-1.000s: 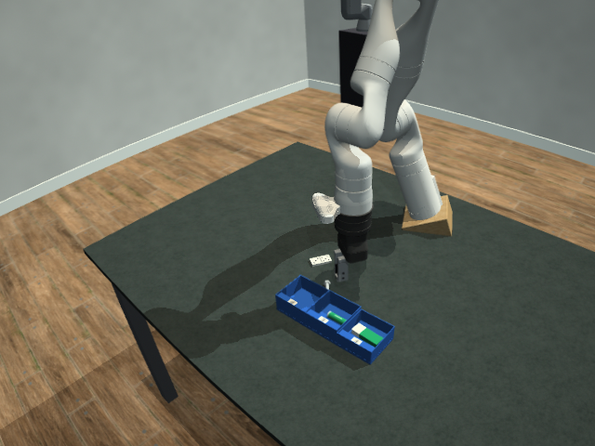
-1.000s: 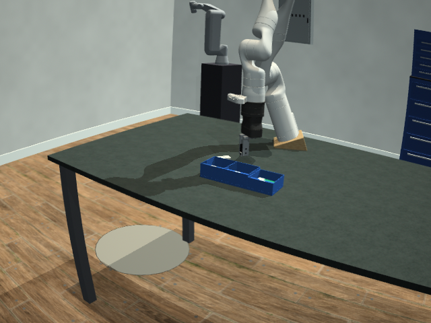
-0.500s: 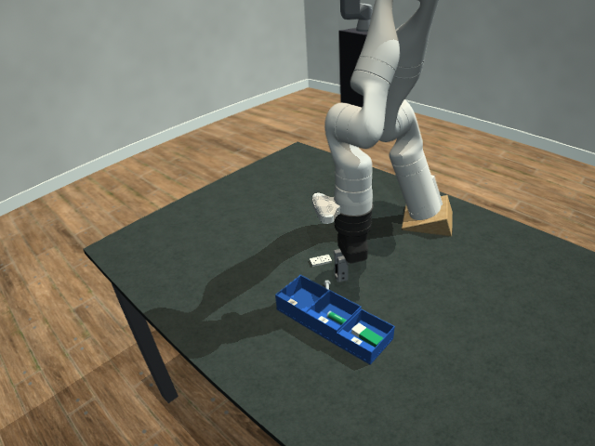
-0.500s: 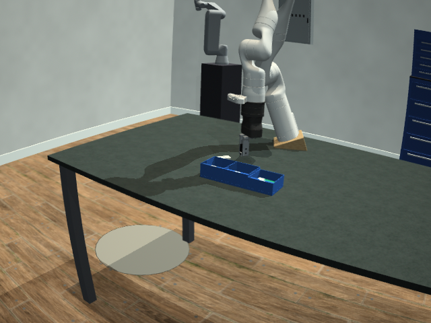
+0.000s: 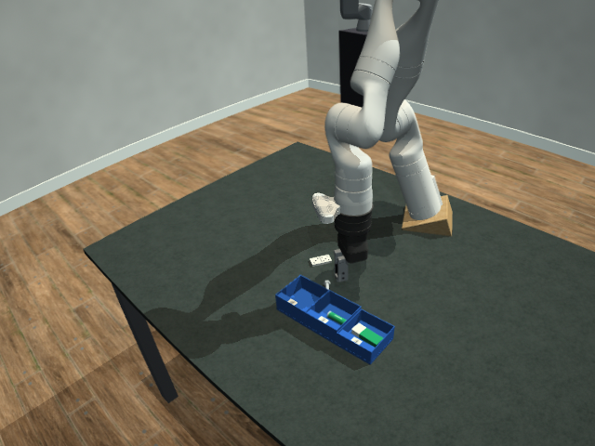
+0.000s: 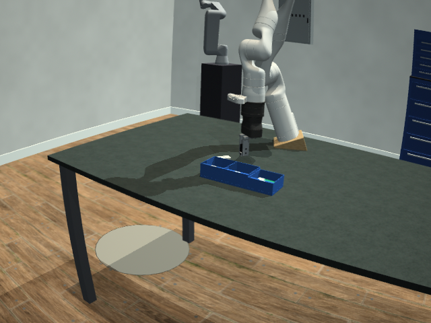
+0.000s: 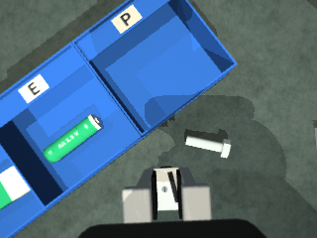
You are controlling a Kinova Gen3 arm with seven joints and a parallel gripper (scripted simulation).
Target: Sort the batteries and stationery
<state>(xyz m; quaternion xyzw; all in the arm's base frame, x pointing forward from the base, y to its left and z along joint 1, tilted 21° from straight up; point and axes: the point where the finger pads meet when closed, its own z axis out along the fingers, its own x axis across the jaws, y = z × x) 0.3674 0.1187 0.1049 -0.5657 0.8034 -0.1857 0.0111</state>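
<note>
A blue tray of three bins (image 5: pixel 288 308) (image 6: pixel 222 176) (image 7: pixel 218 52) lies on the dark table. In the wrist view the end bin is marked P (image 7: pixel 126 20) and the middle bin is marked E (image 7: pixel 34 89). A green battery (image 7: pixel 72 138) (image 5: pixel 336 317) lies in bin E. A white and green block (image 5: pixel 367 334) (image 7: pixel 10 188) lies in the third bin; its label is out of the wrist view. My gripper (image 7: pixel 166 185) (image 5: pixel 341 276) (image 6: pixel 244 150) hangs just behind the tray, near the wall between P and E. It is shut on a small whitish thing with a dark line (image 7: pixel 163 187).
A white bolt (image 7: pixel 208 144) (image 5: pixel 327 283) lies on the table right behind bin P. A white domino (image 5: pixel 320 260) lies a little farther back. A wooden wedge (image 5: pixel 429 220) (image 6: pixel 290 142) stands at the back, under the arm's base.
</note>
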